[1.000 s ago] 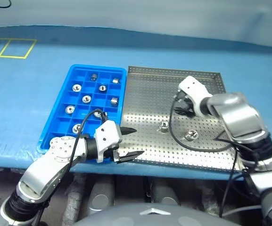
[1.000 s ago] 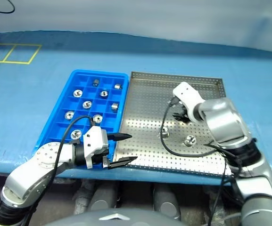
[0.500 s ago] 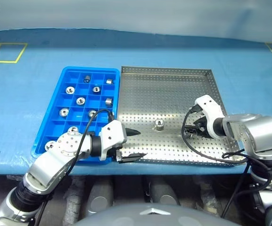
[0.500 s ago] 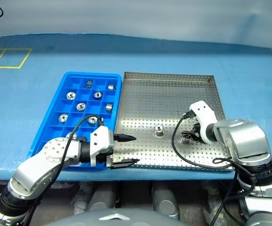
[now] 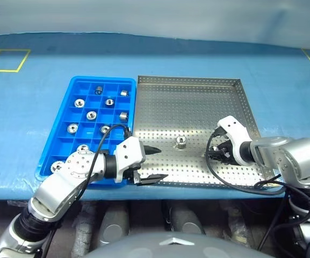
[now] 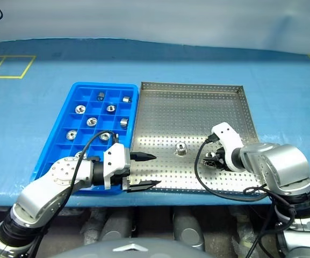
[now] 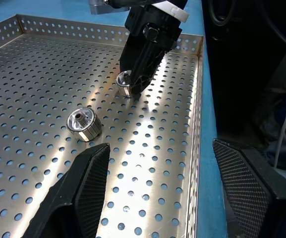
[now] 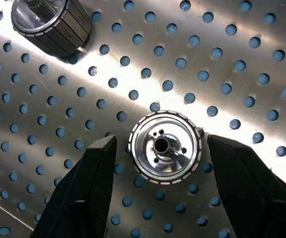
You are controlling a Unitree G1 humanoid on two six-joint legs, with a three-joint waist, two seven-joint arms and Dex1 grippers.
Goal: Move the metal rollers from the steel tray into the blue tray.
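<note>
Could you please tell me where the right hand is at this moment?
In the left eye view the right hand hangs over the near right part of the perforated steel tray, its black fingers open on either side of a small shiny metal roller.

Steel tray [image 5: 197, 102]: bare metal w/ brushed satin finish, floor perforated w/ round holes, throws bright glare streaks in wrist views. Metal rollers: polished silver, mirror-bright end faces, ribbed/knurled sides; one [image 8: 165, 147] between right gripper [image 8: 165, 163] fingers, another [image 5: 181, 142] mid-tray. Blue tray [image 5: 63, 121]: moulded plastic, smooth, slight sheen. Counter [image 5: 31, 91]: blue covering, smooth, mostly matt, soft reflections. Left gripper [image 5: 156, 163] fingers [image 7: 90, 178]: black, matt, fine cross-hatch texture on pads. Gripper housings: white glossy plastic; arm shells: grey satin metal look. Cables: black, rubbery.
</note>
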